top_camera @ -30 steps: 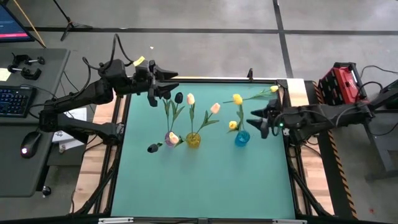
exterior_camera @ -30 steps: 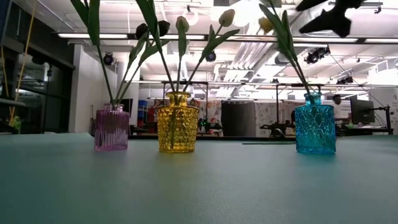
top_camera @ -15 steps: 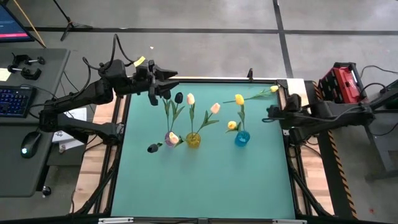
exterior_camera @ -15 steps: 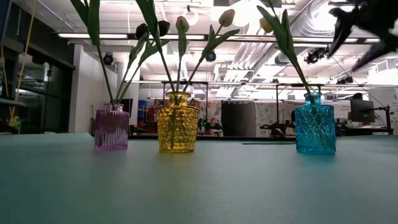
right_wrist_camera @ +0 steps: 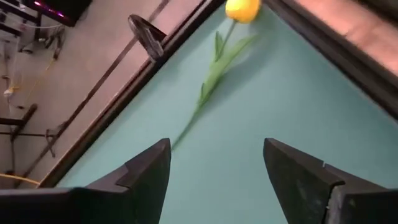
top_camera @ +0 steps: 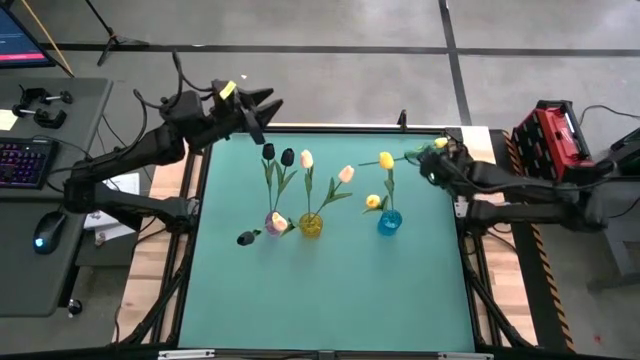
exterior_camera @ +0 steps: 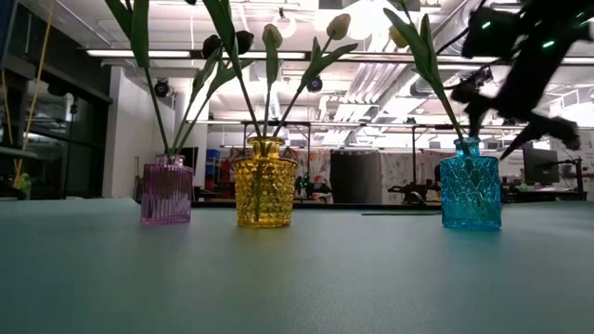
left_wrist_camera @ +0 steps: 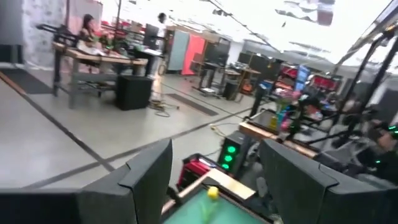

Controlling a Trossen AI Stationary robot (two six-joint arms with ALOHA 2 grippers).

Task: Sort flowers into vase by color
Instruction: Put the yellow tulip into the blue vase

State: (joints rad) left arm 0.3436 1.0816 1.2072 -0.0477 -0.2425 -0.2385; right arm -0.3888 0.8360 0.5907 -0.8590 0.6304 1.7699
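Note:
Three glass vases stand in a row: pink (top_camera: 273, 222), yellow (top_camera: 311, 226) and blue (top_camera: 389, 223). Black tulips (top_camera: 268, 151) stand in the pink vase, cream tulips (top_camera: 306, 158) in the yellow one, yellow tulips (top_camera: 386, 159) in the blue one. A yellow tulip (top_camera: 405, 156) lies flat near the table's far right corner. Its stem (right_wrist_camera: 205, 93) shows in the right wrist view. A black tulip (top_camera: 246, 238) leans out over the side of the pink vase. My right gripper (top_camera: 431, 167) is open just above and beside the lying yellow tulip. My left gripper (top_camera: 256, 106) is open, raised at the far left corner.
The green mat's dark frame (top_camera: 330, 127) runs close behind the lying tulip. A small cream head (top_camera: 280, 222) shows right beside the pink vase. In the low view the right arm (exterior_camera: 524, 65) hangs above the blue vase (exterior_camera: 471, 186). Open mat lies on the near side of the vases.
My right gripper has moved from beside the blue vase toward the table's far right corner, turning toward the lying yellow tulip. My left gripper has drawn back from above the black tulips toward the far edge and tipped upward. The flowers and vases have kept still.

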